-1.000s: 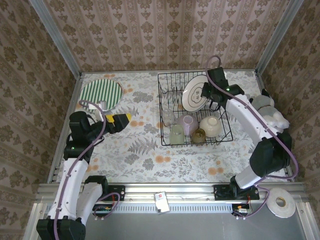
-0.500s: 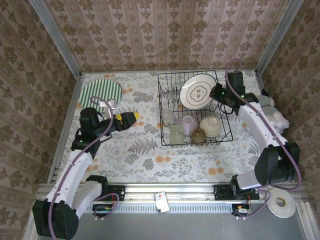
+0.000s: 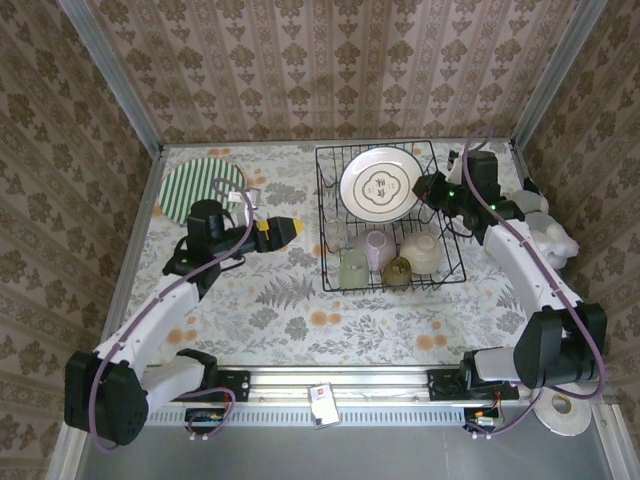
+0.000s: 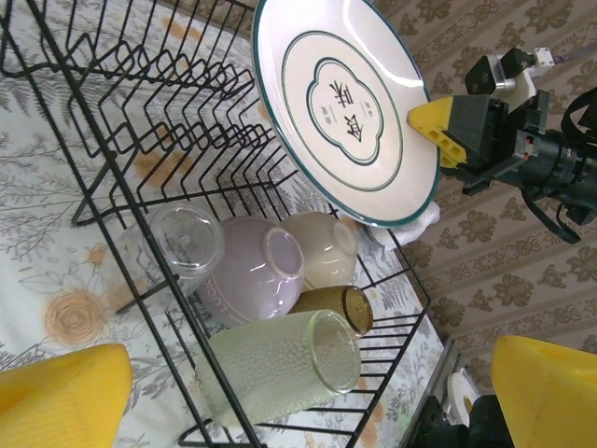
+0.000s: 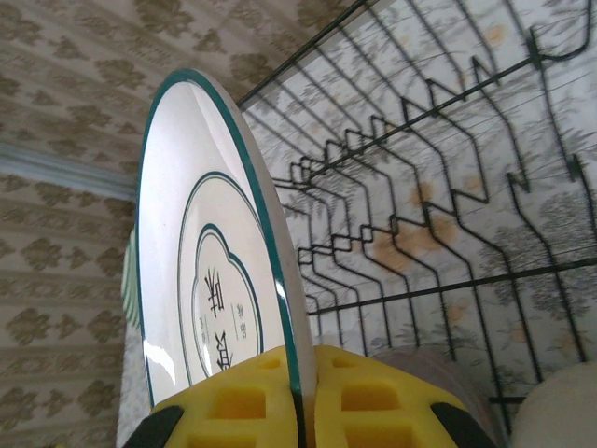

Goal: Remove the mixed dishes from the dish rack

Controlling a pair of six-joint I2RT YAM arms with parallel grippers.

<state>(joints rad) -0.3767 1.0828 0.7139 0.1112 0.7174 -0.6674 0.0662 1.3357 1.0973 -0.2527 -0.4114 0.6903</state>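
Observation:
My right gripper is shut on the rim of a white plate with a green edge, holding it tilted above the back slots of the black wire dish rack. In the top view the plate faces the camera, with the right gripper at its right edge. The rack's front holds a lilac bowl, a cream bowl, an amber cup, a pale green tumbler and a clear glass. My left gripper is open and empty, just left of the rack.
A green-striped plate lies flat at the table's back left. A lumpy white soft toy sits by the right wall. A white tape roll lies off the table's front right. Patterned walls close in three sides.
The right gripper has turned the plate more face-up. The left gripper has moved right, toward the rack, staying open.

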